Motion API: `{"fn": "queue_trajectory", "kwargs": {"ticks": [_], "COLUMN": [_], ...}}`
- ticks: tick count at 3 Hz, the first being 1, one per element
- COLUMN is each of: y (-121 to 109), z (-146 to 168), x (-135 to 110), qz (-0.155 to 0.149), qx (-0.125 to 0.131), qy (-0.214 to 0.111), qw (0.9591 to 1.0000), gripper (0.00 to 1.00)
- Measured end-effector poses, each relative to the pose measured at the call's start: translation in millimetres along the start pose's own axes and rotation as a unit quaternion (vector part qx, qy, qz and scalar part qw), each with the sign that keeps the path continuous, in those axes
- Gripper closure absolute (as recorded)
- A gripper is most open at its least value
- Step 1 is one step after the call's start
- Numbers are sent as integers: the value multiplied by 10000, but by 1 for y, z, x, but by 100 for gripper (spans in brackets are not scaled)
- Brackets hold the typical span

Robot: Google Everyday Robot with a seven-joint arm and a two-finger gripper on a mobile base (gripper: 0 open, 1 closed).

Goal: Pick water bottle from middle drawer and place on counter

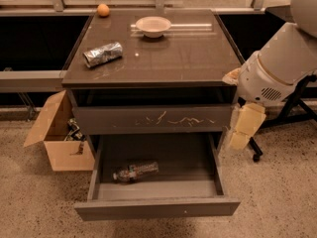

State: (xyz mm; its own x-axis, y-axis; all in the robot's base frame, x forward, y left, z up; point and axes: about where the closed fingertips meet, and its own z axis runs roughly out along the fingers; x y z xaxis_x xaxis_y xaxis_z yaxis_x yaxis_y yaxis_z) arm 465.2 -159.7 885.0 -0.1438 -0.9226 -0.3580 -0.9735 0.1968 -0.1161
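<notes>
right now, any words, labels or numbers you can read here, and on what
No text can be read.
Water bottle label, in the middle drawer: too blurred.
Foil packet on the counter: no legible print.
Jaws, hanging right of the scratched drawer front: no markings legible.
</notes>
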Motion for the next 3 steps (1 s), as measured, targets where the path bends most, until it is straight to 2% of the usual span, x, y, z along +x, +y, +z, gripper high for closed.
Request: {"fn": "queue_trajectory", "kwargs": {"ticks": [1, 2, 3], "y": [0, 1, 8], "z": [0, 40, 89], "x": [0, -11, -25], "qz": [-2, -290, -643], "qx": [-1, -216, -432], "qy": [-2, -271, -486], "qw": [10000, 9990, 9958], "gripper": [0, 0, 0]}}
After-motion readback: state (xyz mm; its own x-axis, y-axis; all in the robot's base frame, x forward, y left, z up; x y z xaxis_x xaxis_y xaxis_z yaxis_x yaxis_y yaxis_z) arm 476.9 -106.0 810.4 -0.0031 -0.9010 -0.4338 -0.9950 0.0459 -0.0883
